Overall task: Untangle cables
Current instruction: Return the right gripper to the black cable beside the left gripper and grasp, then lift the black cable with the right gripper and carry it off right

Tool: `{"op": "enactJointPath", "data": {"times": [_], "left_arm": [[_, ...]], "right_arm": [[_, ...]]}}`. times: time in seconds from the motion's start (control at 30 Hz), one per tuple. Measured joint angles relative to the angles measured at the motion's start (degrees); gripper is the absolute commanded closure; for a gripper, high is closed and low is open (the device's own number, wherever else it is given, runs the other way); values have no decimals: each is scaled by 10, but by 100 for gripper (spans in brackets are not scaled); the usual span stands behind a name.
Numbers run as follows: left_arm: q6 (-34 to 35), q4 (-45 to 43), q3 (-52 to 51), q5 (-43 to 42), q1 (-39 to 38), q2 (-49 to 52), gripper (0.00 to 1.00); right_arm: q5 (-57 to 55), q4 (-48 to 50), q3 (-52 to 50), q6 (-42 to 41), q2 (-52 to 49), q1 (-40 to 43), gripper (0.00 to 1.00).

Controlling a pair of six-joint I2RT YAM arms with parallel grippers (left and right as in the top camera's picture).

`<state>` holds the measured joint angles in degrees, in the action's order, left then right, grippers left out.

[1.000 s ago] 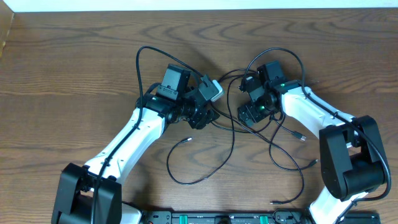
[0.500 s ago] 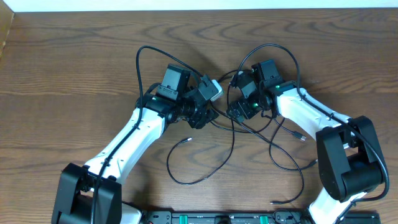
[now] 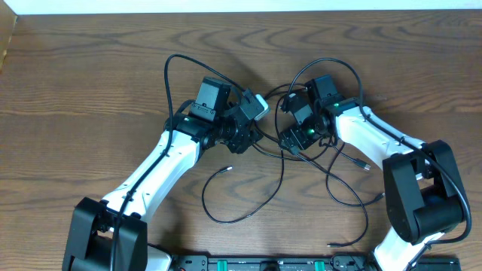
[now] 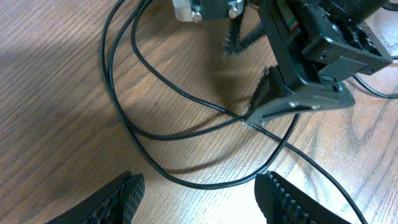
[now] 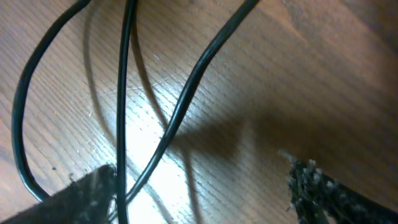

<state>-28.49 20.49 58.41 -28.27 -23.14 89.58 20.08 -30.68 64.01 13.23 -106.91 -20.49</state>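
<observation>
Thin black cables point(image 3: 280, 162) loop and cross on the wooden table between and below the two arms; plug ends lie at the lower middle point(image 3: 227, 169) and right point(image 3: 365, 165). My left gripper point(image 3: 252, 138) is open, well above the table; in its wrist view a black cable loop point(image 4: 205, 180) curves between its fingers point(image 4: 199, 199). My right gripper point(image 3: 290, 143) is open right next to the left one; in its wrist view black cables point(image 5: 180, 106) cross above and between its fingers point(image 5: 205, 193). No white cable shows.
The right gripper's black fingers point(image 4: 292, 99) fill the upper right of the left wrist view, touching the crossing cables. Thicker arm cables arch over both wrists point(image 3: 169, 75). The table's back edge point(image 3: 241, 10) runs along the top.
The right gripper swung left towards the left gripper, then eased back slightly right. The cable loop over the right wrist shifted with it. The left arm stayed still.
</observation>
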Motion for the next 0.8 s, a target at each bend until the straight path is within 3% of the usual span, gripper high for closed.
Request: {"op": "enactJointPath", "data": {"times": [0.1,0.23,0.37,0.43,0.57,0.6,0.8], "left_arm": [[0,0,0,1,0,0,37],[0,0,0,1,0,0,37],[0,0,0,2,0,0,37],[0,0,0,1,0,0,37],[0,0,0,1,0,0,37],[0,0,0,2,0,0,37],[0,0,0,1,0,0,37]], "right_arm": [[-2,-11,0,1,0,-4,29],[-2,-13,-3,2,0,-10,22],[-2,-12,-14,3,0,-12,22],[-2,-11,-15,5,0,-12,35],[-3,-10,-23,5,0,-12,94],[-3,-9,-26,4,0,-12,99],[-1,23,-33,-27,0,-12,99]]}}
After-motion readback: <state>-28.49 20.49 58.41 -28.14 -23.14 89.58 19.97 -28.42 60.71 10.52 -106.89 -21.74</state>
